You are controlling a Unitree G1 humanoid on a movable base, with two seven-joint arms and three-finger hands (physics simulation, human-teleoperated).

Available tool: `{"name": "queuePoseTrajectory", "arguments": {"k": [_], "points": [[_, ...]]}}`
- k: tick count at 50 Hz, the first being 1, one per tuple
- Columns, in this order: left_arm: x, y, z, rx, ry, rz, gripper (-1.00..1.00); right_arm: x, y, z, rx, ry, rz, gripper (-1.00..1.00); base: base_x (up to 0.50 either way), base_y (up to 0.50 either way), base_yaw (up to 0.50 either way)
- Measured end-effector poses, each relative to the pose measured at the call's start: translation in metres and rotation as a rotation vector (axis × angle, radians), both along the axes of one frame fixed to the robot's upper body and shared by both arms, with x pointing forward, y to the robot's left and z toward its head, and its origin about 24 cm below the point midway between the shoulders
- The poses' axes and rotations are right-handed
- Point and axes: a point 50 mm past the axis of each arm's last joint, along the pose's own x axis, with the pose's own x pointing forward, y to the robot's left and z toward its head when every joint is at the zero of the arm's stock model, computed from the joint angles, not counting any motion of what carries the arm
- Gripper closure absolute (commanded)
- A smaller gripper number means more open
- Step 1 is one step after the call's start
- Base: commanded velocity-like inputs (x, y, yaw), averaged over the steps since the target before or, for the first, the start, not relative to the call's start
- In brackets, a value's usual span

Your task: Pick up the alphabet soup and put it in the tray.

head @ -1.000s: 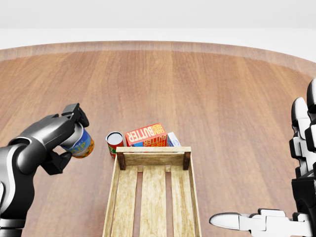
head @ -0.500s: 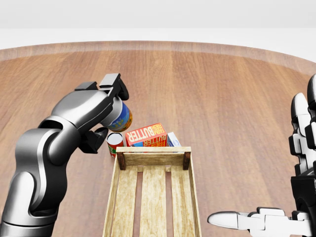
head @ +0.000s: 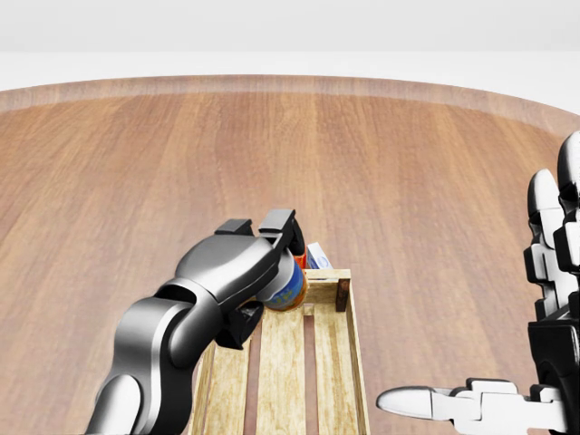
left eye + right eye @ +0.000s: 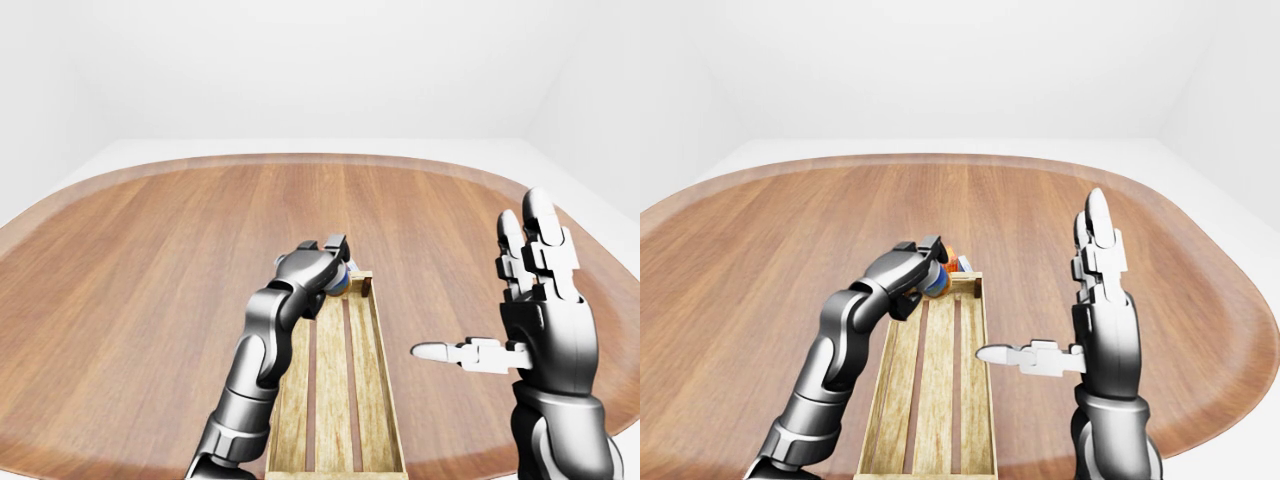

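Left hand [image 3: 272, 249] grips alphabet soup [image 3: 288, 290] over tray [image 3: 349, 362]

rounded wood table [image 4: 150, 260], plain white walls [image 4: 300, 70], even light.

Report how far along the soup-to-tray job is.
Done: the soup is picked up, gripped in the left hand. In hand: it hangs over the tray at its top end in the head view. Left: lower and release it. The right hand is open, idle.
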Motion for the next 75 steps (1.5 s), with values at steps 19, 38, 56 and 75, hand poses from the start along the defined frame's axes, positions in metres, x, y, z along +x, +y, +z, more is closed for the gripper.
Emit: {"name": "queuePoseTrajectory", "arguments": {"k": [19, 38, 56, 75], "points": [[-0.022, -0.028, -0.079, 0.158, 0.273, -0.072, 1.00, 0.003, 0.002, -0.007, 0.013, 0.035, 0.010, -0.98, 0.00, 0.00, 0.00], [-0.038, -0.042, -0.120, 0.273, 0.415, -0.126, 1.00, 0.001, 0.003, -0.008, 0.020, 0.043, 0.016, -0.98, 0.00, 0.00, 0.00], [-0.043, -0.046, -0.132, 0.324, 0.455, -0.135, 0.98, 0.000, 0.003, -0.008, 0.020, 0.044, 0.017, -0.98, 0.00, 0.00, 0.00], [-0.042, -0.047, -0.130, 0.400, 0.411, -0.138, -1.00, -0.001, 0.002, -0.008, 0.022, 0.041, 0.010, -0.98, 0.00, 0.00, 0.00]]}}
